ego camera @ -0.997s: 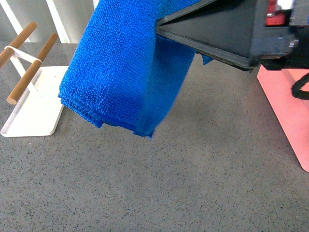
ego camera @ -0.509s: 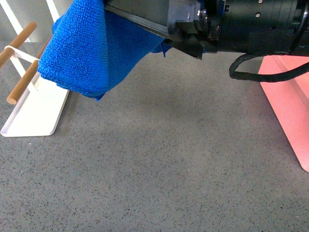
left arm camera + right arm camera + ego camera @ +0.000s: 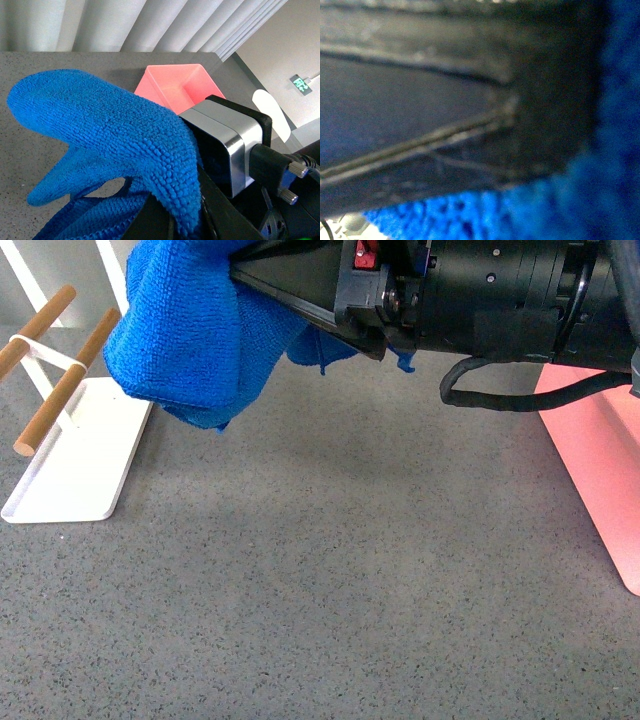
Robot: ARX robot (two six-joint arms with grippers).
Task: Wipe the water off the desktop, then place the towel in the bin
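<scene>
1. Since a second ago the towel [image 3: 190, 350] has ridden up a little. It hung slightly lower at the upper left of the scene and now sits bunched slightly higher there, and the arm carrying it has hardly moved.
2. The desktop [image 3: 330, 580] fills the near ground, and I can make out no puddle or wet sheen on it. By that, the wiping looks finished.
3. The right gripper [image 3: 270, 275] reaches in from the right with its black wedge-shaped fingers buried in the cloth, closing on the towel. The right wrist view is a blur of dark finger surface and blue pile. The left gripper is nearly closed, holding the towel.
4. The towel hangs in thick folds clear of the desktop, touching nothing below.
5. The bin [image 3: 600, 470] stands at the right edge, well apart from the towel. In the left wrist view its open inside looks bare.
6. A white tray [image 3: 75, 465] with wooden rods [image 3: 62, 380] lies at the far left, near the hanging cloth.
7. The step in hand seems to be gripping the held-up towel with the right gripper too. Next, the arm must swing right, bring the cloth above the bin's opening, and only then let go, watching that no fold drapes over the rim.
</scene>
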